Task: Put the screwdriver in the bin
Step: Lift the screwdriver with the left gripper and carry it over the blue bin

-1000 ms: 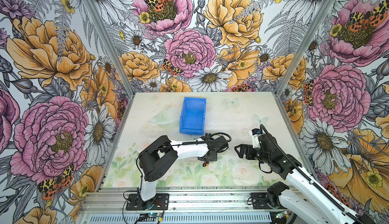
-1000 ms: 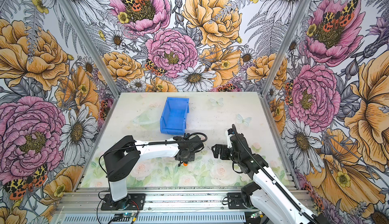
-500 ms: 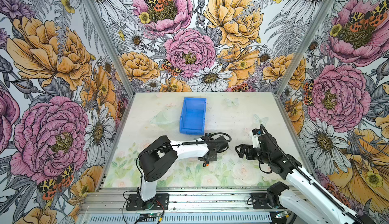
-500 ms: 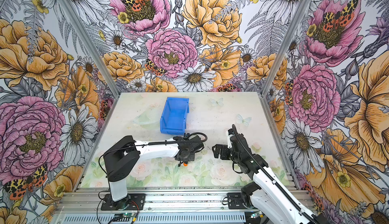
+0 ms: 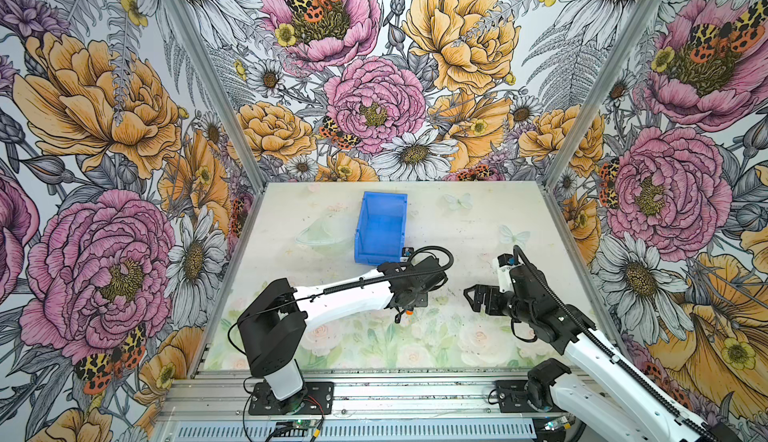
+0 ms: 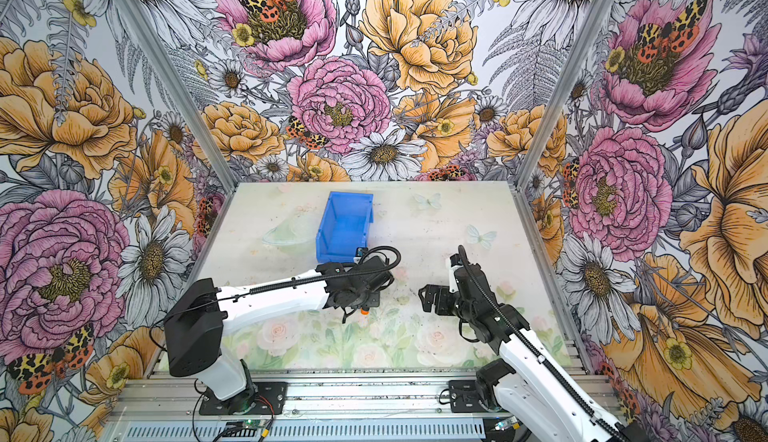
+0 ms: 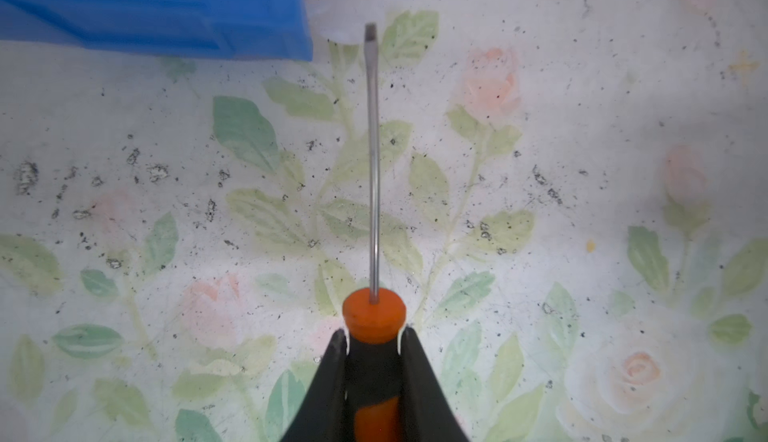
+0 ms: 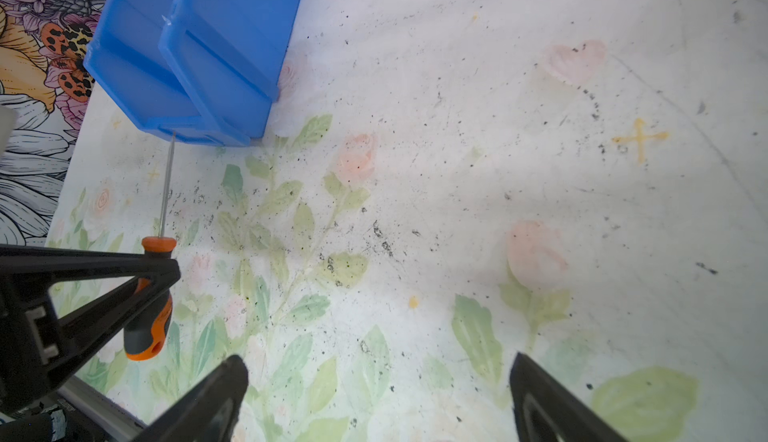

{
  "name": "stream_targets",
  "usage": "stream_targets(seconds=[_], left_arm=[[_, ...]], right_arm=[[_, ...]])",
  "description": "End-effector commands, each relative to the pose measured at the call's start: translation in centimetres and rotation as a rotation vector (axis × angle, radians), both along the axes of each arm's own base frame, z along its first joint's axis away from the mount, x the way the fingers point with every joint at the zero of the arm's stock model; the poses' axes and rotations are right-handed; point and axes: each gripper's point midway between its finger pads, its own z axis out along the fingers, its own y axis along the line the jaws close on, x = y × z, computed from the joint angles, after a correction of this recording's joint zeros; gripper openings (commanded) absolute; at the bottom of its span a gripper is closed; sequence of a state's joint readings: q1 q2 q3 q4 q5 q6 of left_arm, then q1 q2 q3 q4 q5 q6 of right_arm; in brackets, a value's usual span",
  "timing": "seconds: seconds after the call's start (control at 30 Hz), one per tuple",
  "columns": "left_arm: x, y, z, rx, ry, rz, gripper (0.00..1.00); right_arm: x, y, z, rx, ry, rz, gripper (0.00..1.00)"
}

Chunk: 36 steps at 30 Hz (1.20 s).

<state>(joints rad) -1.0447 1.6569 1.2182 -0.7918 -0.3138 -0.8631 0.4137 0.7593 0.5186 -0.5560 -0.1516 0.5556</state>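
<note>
A slim screwdriver (image 7: 374,311), with a glossy orange-and-black moulded handle and a thin round steel shaft ending in a flat blade, is pinched in the left hand (image 7: 373,338). The hand's matte black wedge-shaped fingers (image 7: 332,377) are closed on the handle's black band just behind the orange collar. The screwdriver's long axis runs front to rear over the middle of the speckled, rose-printed worktop (image 7: 582,128). Its tip points at the smooth, bright blue plastic bin (image 7: 145,4), just beside the near corner. The right hand (image 8: 376,371) stands wide open, holding nothing.

Blurred bin (image 7: 153,8), partly out of frame
</note>
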Motion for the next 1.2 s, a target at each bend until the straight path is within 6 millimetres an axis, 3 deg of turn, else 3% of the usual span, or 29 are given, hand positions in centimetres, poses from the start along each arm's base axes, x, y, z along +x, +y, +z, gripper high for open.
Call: stream_targets(seconds=[0.0, 0.3, 0.43, 0.6, 0.77, 0.97, 1.17], left_arm=[[1.0, 1.0, 2.7, -0.015, -0.077, 0.006, 0.00], [5.8, 4.5, 9.0, -0.077, -0.194, 0.036, 0.00], [8.6, 6.9, 10.1, -0.070, -0.213, 0.068, 0.00], [12.2, 8.5, 9.9, -0.053, -0.198, 0.080, 0.00], [16.0, 8.4, 9.4, 0.004, -0.206, 0.042, 0.00], [19.8, 8.6, 5.2, 0.011, -0.114, 0.053, 0.00], [21.5, 7.8, 3.0, 0.022, -0.080, 0.033, 0.00]], right_arm=[[0.2, 0.2, 0.6, 0.003, -0.028, 0.017, 1.00], [0.0, 0.2, 1.1, 0.039, -0.042, -0.010, 0.99], [0.2, 0.3, 1.6, 0.028, -0.057, 0.012, 0.99], [0.8, 0.7, 2.8, 0.006, -0.102, 0.052, 0.99], [1.4, 0.6, 3.4, -0.025, -0.122, 0.062, 1.00], [2.0, 1.0, 3.6, -0.035, -0.111, 0.077, 0.99], [1.9, 2.8, 5.2, -0.003, -0.143, 0.194, 0.99]])
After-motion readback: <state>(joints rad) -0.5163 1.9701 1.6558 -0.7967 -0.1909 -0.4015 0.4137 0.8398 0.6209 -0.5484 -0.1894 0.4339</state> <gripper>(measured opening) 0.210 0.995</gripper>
